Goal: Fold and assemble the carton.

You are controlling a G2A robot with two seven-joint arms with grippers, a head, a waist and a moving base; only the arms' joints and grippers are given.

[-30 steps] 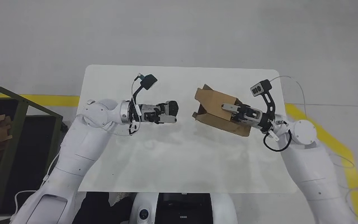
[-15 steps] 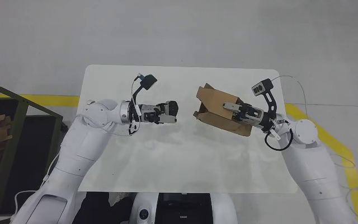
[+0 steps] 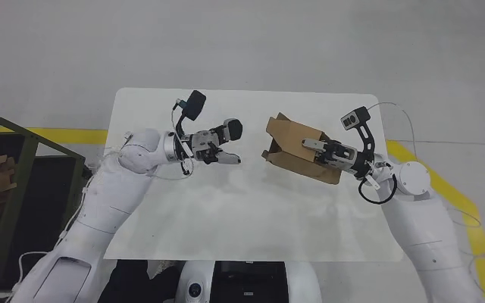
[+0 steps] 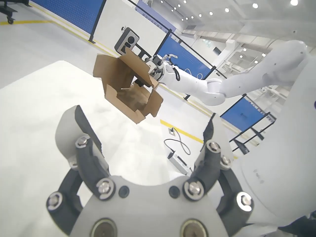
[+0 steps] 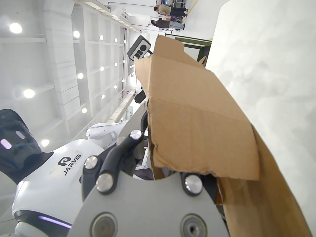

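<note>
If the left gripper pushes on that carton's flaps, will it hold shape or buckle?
Probably light: the right gripper holds the carton by one wall. Its flaps splay unfolded, so they likely bend easily. A push may swing it about that single grip.

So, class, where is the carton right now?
In the top view the carton is over the right half of the table, gripped by the right gripper, with the open left gripper facing it across a gap.

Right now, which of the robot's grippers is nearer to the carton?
Right. The right gripper grips the wall of the carton, touching it. The left gripper hangs open above the table, apart from the carton, facing its open end.
</note>
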